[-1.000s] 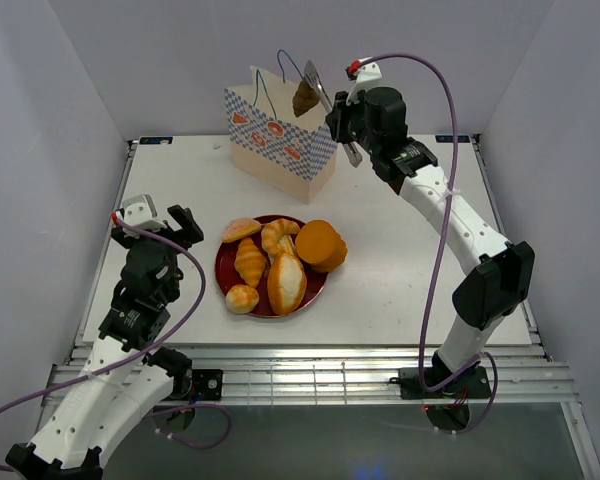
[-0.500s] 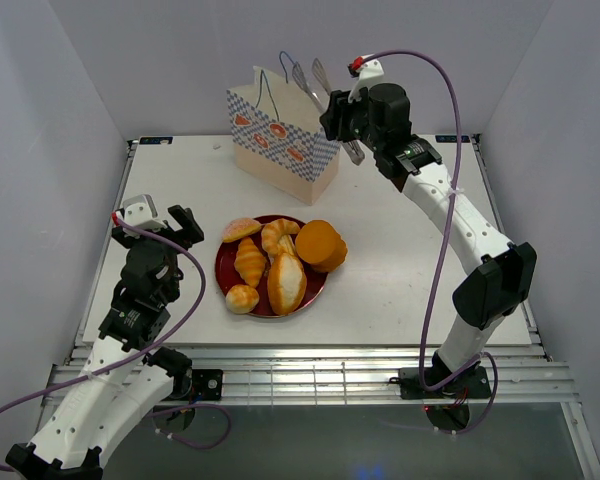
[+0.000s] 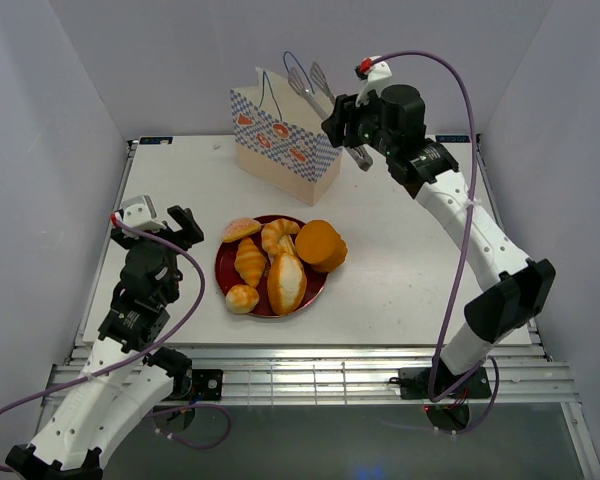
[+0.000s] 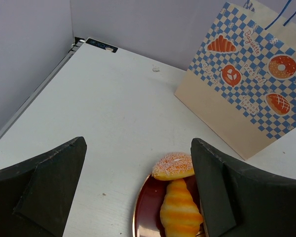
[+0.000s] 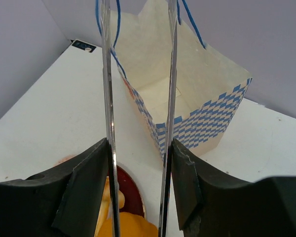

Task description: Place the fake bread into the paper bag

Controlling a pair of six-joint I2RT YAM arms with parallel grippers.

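1. Right gripper [image 5: 138, 143] is clamping a pair of metal tongs [image 5: 107, 98], its fingers pressing on the outer faces of the two blades. The blades are standing apart with nothing between them.
2. The tongs are hanging over the open mouth of the paper bag [image 3: 280, 150], their tips raised beside the blue cord handles [image 3: 270, 90].
3. The paper bag is standing upright at the far side of the white table [image 3: 400, 250], just behind the plate.
4. The fake bread [image 3: 275, 260] is lying piled on a dark red plate [image 3: 223, 270] at the table's middle:
   - two croissants [image 3: 251, 260] are lying side by side;
   - an oblong cream-topped loaf [image 3: 287, 283] is lying just beside them;
   - a small roll [image 3: 242, 298] is sitting at the near rim;
   - a sugared roll [image 4: 173, 166] is sitting at the far rim;
   - a round orange bun [image 3: 322, 243] is leaning on the right rim.
5. The left gripper [image 4: 138, 143] is hovering left of the plate and facing the bag. Its jaws are spread wide and are holding nothing.
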